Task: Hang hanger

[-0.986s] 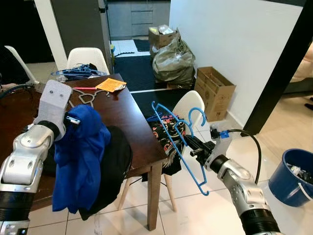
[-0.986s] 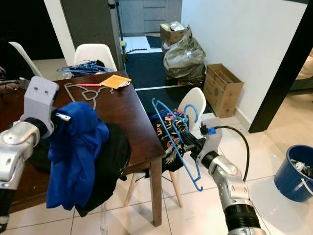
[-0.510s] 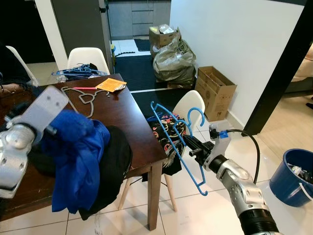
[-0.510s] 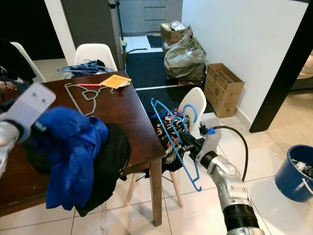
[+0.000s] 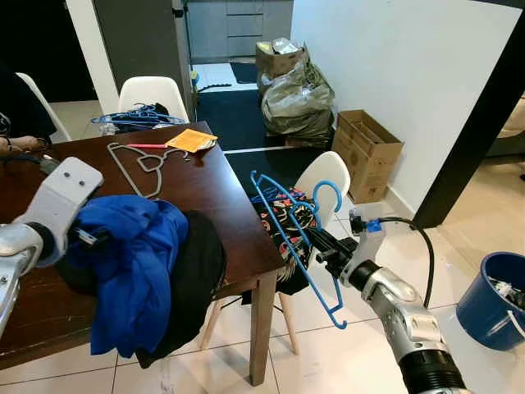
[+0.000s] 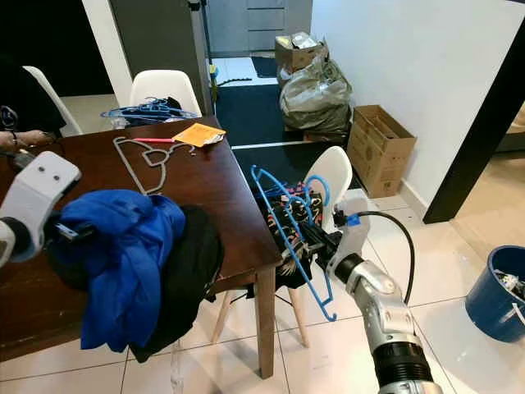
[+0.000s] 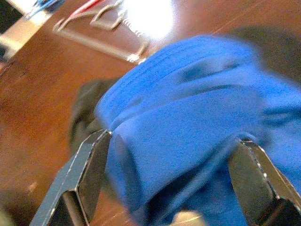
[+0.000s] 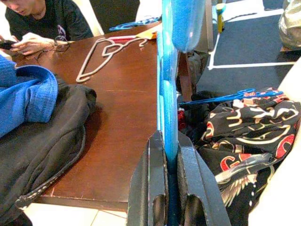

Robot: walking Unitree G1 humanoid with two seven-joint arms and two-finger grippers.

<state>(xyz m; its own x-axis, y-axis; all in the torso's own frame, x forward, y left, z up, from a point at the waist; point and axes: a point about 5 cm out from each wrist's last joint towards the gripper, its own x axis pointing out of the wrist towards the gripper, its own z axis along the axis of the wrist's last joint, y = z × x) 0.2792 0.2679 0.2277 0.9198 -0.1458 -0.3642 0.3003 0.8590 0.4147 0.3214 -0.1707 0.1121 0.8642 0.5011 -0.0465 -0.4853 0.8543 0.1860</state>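
A: Left eye view first: what has changed over the last second?

B: The left gripper (image 5: 82, 236) has dropped. A second ago the blue garment (image 5: 131, 263) already lay over the black garment; now the cloth is still there at about 8 o'clock in the view, draped over the worktop's near edge.

A: Is it still holding on?

B: No. In the left wrist view the jaws stand wide apart with a thick fold of blue cloth lying loose beneath the fingers (image 7: 82, 172), so they don't grip that fold.

A: And the hanger?

B: The blue hanger (image 5: 299, 238) has barely shifted. It sits at about 5 o'clock, off the worktop's corner, in front of the white chair (image 5: 324, 185) draped with patterned cloth. The right gripper (image 8: 169, 183) has its jaws pinched together on the hanger's bar.

A: What does that mean for the task?

B: I judge garment and hanger remain well apart; lowering the left gripper looks like a regrip, so hanging is not yet begun.
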